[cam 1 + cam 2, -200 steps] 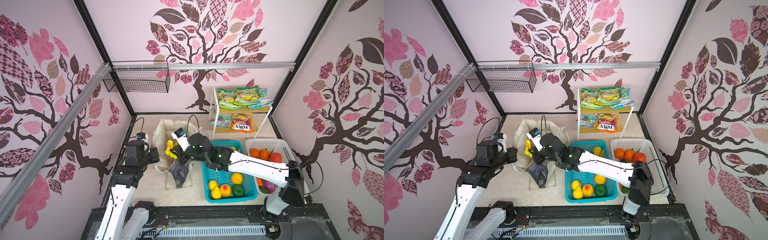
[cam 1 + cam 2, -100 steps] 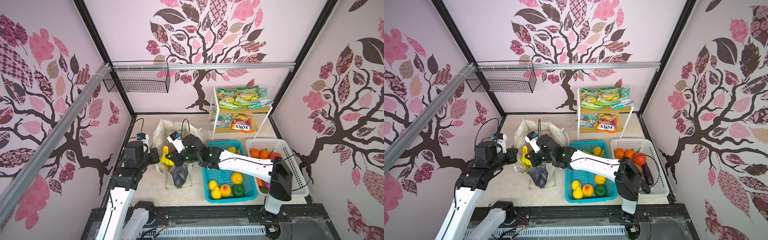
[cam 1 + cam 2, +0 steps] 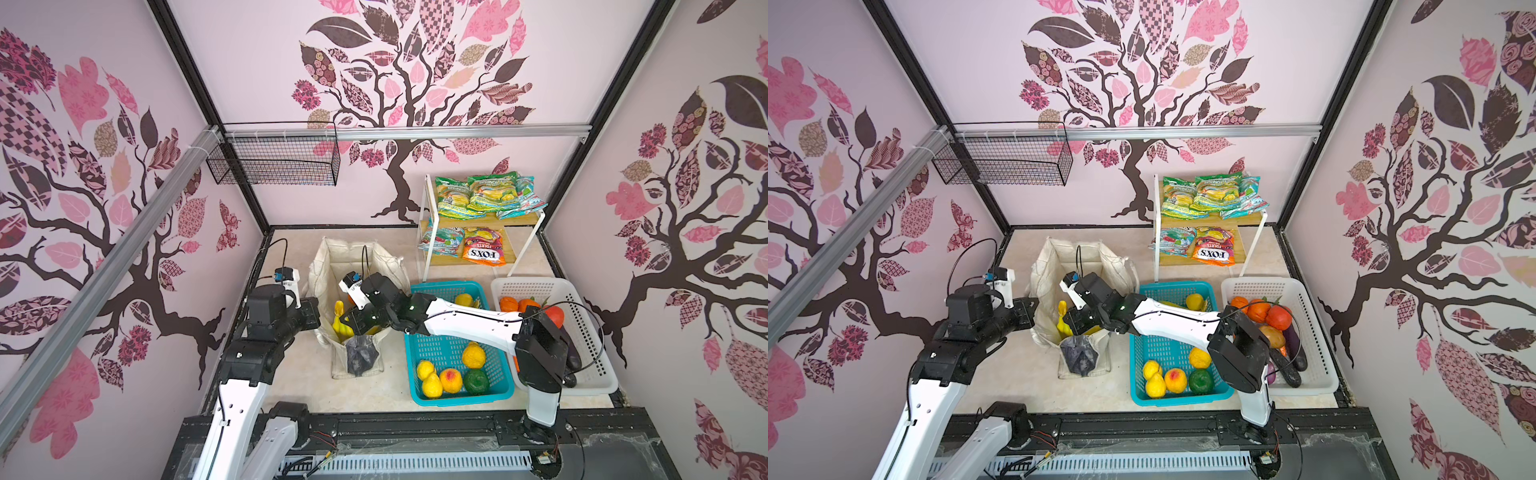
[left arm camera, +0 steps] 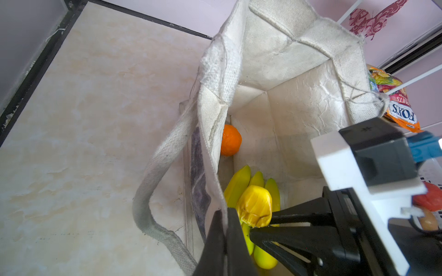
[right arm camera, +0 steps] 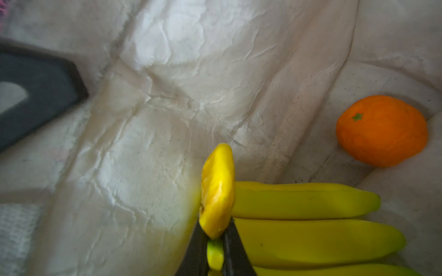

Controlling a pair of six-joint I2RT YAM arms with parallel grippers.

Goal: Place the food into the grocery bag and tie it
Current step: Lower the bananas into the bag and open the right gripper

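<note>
The grocery bag (image 3: 358, 250) (image 3: 1076, 249) stands open on the floor, its cream inside filling the right wrist view (image 5: 167, 95). My left gripper (image 4: 226, 211) (image 3: 321, 321) is shut on the bag's near rim (image 4: 212, 148), holding it open. Reaching across into the bag, my right gripper (image 5: 216, 229) (image 3: 353, 322) is shut on the stem of the yellow banana bunch (image 5: 311, 239) (image 4: 254, 205) (image 3: 1062, 320). The bananas hang low inside the bag. An orange (image 4: 230, 143) (image 5: 381, 130) lies on the bag's bottom. Snack packets (image 3: 484, 195) sit on the shelf rack behind.
A teal basket (image 3: 415, 345) with fruit stands right of the bag, under my right arm. A white basket (image 3: 598, 340) of vegetables is further right. More packets (image 3: 484, 247) lie on the rack's lower shelf. A black wire basket (image 3: 274, 162) hangs on the back wall.
My right arm has lowered the banana bunch into the bag. The left gripper has kept its hold on the rim.
</note>
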